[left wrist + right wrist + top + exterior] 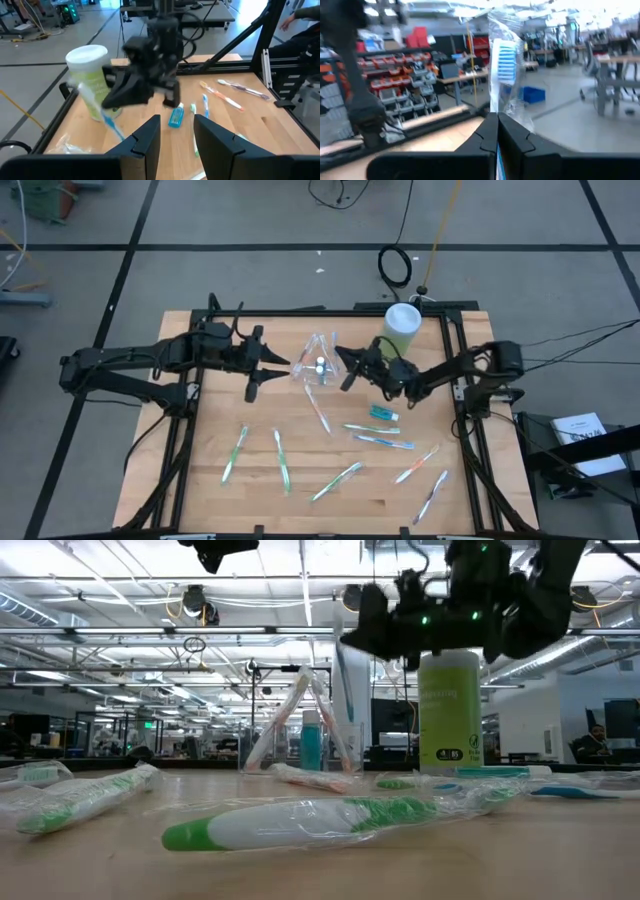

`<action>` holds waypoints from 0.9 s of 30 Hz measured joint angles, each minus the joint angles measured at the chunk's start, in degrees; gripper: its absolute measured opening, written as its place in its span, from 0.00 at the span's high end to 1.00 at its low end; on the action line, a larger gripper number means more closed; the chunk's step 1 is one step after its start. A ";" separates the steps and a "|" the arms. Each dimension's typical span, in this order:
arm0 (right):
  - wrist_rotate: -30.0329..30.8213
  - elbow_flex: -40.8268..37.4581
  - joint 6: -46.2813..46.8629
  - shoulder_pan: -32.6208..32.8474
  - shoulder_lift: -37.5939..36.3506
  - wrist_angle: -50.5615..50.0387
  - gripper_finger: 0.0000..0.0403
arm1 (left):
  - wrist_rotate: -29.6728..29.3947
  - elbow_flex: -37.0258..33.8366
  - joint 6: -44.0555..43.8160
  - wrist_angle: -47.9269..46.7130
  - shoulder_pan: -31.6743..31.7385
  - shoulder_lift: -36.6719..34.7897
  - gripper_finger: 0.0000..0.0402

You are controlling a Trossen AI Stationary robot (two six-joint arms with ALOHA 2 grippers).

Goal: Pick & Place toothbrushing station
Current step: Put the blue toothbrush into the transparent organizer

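A clear plastic container (318, 362) stands at the table's far middle with a few toothbrushes leaning in it; it also shows in the low view (305, 730). My right gripper (345, 370) hovers just right of it, shut on a wrapped blue-bristled toothbrush (506, 60). My left gripper (270, 370) is open and empty just left of the container, and its fingers show apart in the left wrist view (175, 135). Several wrapped toothbrushes (380, 440) and a teal tube (383, 413) lie flat on the table. My right gripper pinches the wrapped toothbrush's handle (498, 125) between its two fingers. The blue-bristled head (506, 55) sticks out past the fingertips. The brush is lifted clear of the table and hangs nearly upright beside the container in the low view (345, 700).
A tall white-and-green canister (403, 325) stands at the far right behind my right arm. Loose toothbrushes lie over the near half of the table (283, 460). Black frame rails (455, 410) run along the table's sides.
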 joint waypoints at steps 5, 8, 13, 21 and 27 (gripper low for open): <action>0.08 -0.02 3.93 -1.59 4.32 -0.64 1.00 | 0.00 0.00 -0.01 -0.04 0.00 0.00 0.70; 0.13 0.00 4.93 -1.61 5.06 -3.68 1.00 | -0.01 0.00 -0.02 -0.14 0.00 0.00 0.70; 1.62 0.00 6.22 -1.61 5.04 -10.85 1.00 | -0.09 0.00 -0.28 -0.20 0.01 0.00 0.70; 1.62 0.00 7.32 -1.61 4.19 -14.44 0.99 | -0.19 0.00 -1.06 -1.77 0.00 0.00 0.70; 1.58 0.00 7.18 -1.59 0.93 -18.63 0.90 | -1.97 0.00 -1.97 -5.95 0.00 0.00 0.70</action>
